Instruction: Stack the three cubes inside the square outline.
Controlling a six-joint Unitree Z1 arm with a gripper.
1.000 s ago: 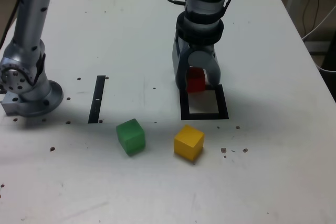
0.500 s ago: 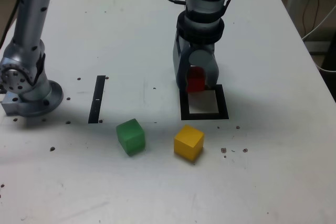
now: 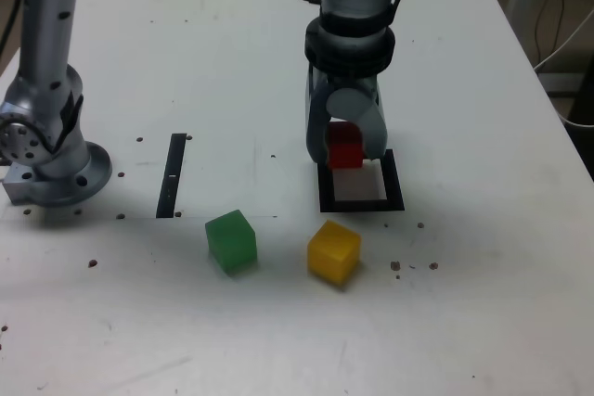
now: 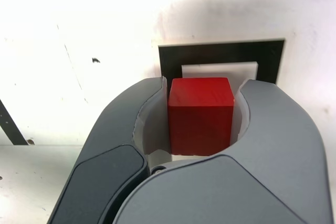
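Note:
My gripper (image 3: 345,157) is shut on the red cube (image 3: 345,146), holding it just above the far edge of the square outline (image 3: 362,202). In the wrist view the red cube (image 4: 200,114) is clamped between the two grey fingers (image 4: 131,129), with the square outline (image 4: 223,56) on the table beyond it. The green cube (image 3: 230,241) and the yellow cube (image 3: 333,250) lie on the table in front of the outline, nearer the camera, apart from each other.
A thin black strip (image 3: 172,174) lies on the white table (image 3: 464,90) at the exterior view's left of the outline. The arm's grey base (image 3: 46,150) stands at the far left. Cables hang past the table's right edge.
The jaws have closed onto the red cube. The gripper has since lifted slightly with the cube and shifted a little toward the outline.

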